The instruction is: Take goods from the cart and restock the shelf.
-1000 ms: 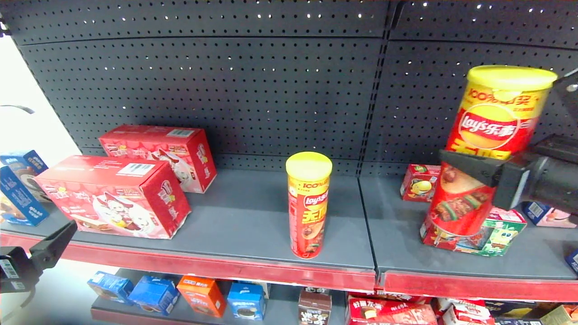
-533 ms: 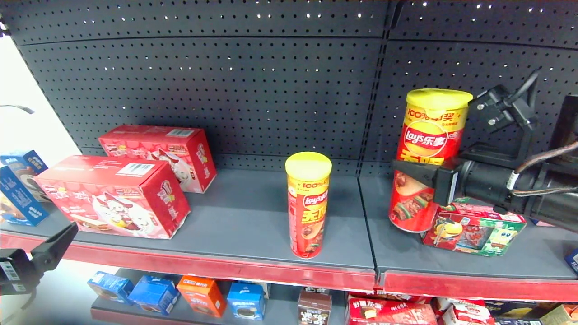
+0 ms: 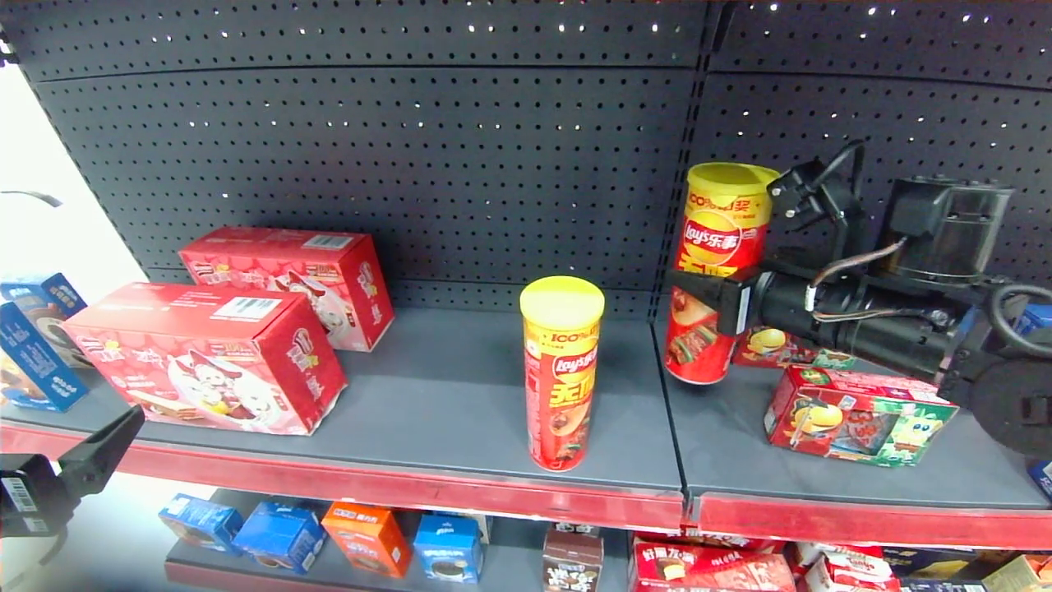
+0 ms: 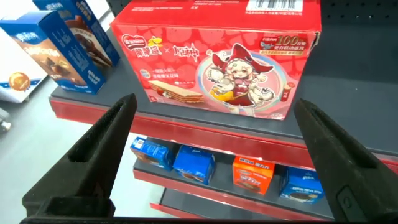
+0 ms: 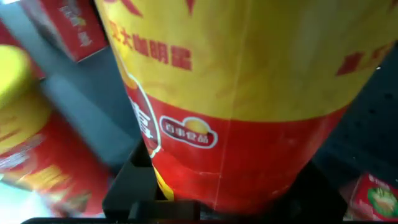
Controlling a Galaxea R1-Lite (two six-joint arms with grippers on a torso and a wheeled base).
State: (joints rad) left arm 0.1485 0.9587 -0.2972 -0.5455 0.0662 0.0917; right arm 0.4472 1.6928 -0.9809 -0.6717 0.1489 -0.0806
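Your right gripper (image 3: 705, 288) is grasping a chip can (image 3: 725, 230) around its lower red half, with the jaws clenched on either side of the tube. The can is leaning slightly, its yellow lid uppermost. It is sitting over the right section of the shelf (image 3: 460, 395), just past the seam, and close to the pegboard back. Whether its base is touching the shelf is not something you can tell. In the right wrist view the can's (image 5: 249, 112) yellow and red wall is pressing up near the lens.

A second chip can (image 3: 561, 374) is standing upright near the shelf's front edge, in front of the held one and to its left. A green and red cartoon box (image 3: 859, 415) is lying just under your right arm.

Your left gripper (image 3: 82, 460) is hanging low in front of the shelf lip at the left end, jaws released and spread wide. In the left wrist view, it (image 4: 214, 109) is facing a large red box (image 4: 217, 56), with blue boxes (image 4: 62, 43) standing beside it.
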